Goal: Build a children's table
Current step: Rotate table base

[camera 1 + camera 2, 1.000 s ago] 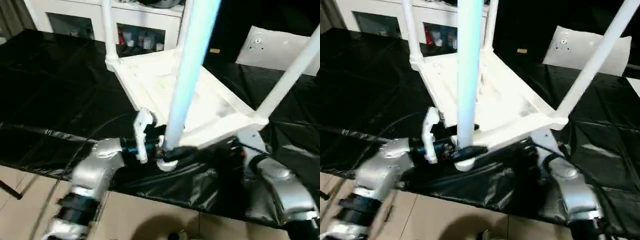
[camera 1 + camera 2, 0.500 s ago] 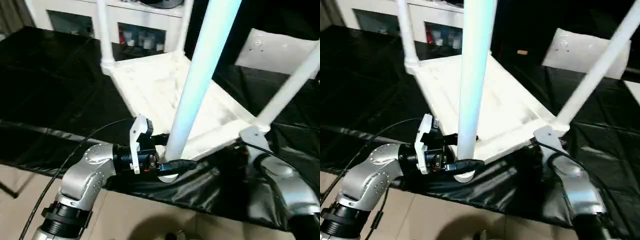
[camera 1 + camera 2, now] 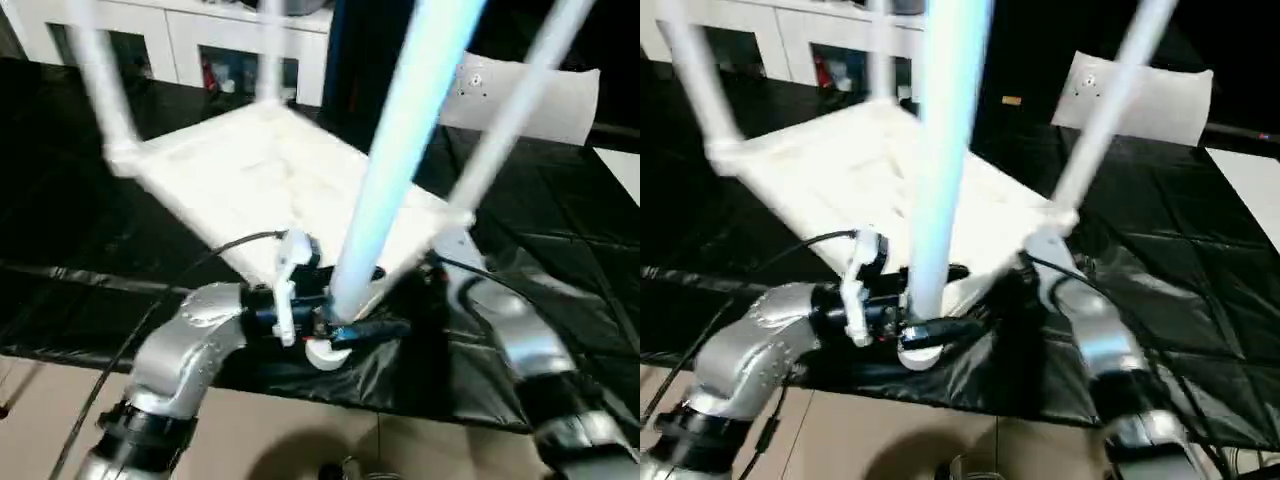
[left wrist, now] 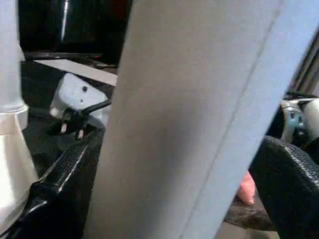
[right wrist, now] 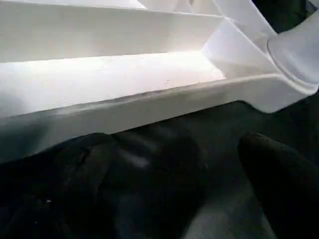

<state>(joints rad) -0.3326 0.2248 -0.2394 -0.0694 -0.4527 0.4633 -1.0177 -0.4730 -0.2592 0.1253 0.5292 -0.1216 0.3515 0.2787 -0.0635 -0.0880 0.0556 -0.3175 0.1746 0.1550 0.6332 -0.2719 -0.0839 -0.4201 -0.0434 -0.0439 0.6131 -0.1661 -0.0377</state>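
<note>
— Four legs stood up from the upside-down children's table (image 3: 270, 170) on the black-covered tabletop (image 3: 80, 200).

— And the end effectors?

— The left end effector (image 3: 345, 325) pinched the nearest leg (image 3: 385, 190); the right end effector (image 5: 199, 194) was spread beside the table's edge.

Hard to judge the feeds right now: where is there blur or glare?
Left eye view: the far legs smear with motion blur; the near leg glows bluish. Right eye view: shiny black table cover throws glare streaks. Left wrist view: near leg looms soft, out of focus.
</note>
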